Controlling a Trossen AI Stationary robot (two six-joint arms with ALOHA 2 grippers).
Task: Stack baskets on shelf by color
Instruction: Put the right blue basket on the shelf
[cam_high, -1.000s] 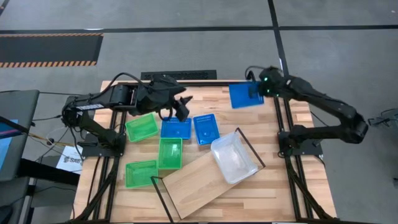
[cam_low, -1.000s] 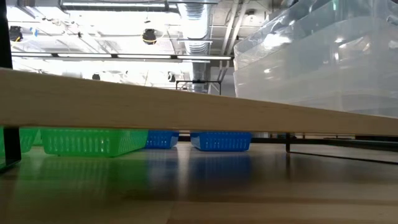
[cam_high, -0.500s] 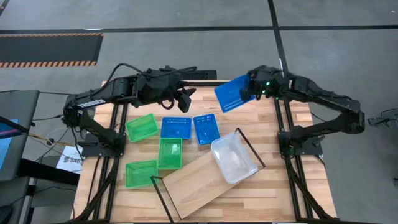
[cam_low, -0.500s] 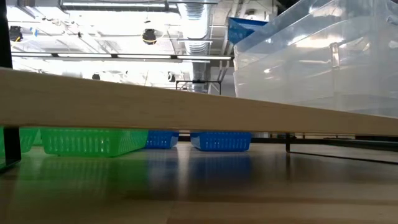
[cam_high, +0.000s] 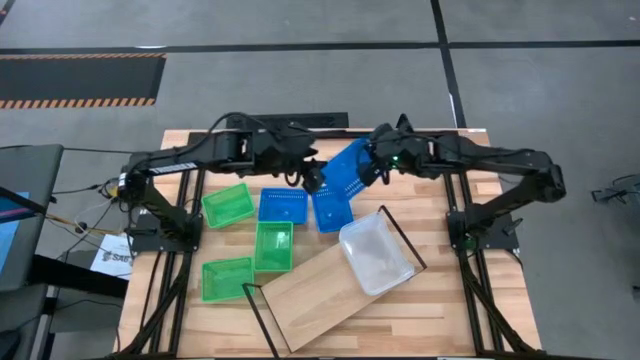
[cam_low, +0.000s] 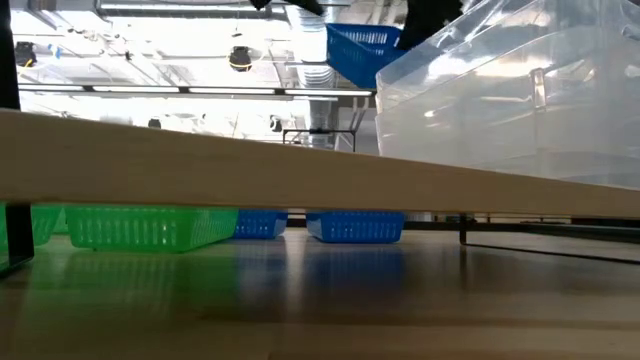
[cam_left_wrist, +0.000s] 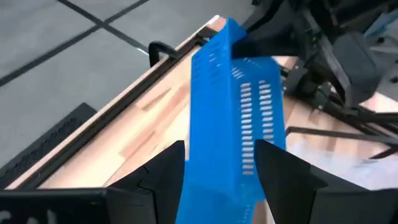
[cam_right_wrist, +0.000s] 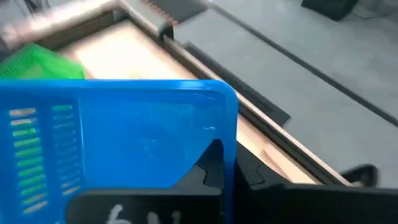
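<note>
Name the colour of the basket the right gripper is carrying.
Bright blue basket, shown best in the left wrist view.

- Held blue basket: glossy slotted plastic
- Clear basket on the shelf: translucent, shiny plastic
- Shelf: pale, smooth matt wood with thin black metal wire ends
- Green baskets near the tabletop's left edge: bright perforated plastic
- Tabletop: light wood with a visible grain and slight sheen
</note>
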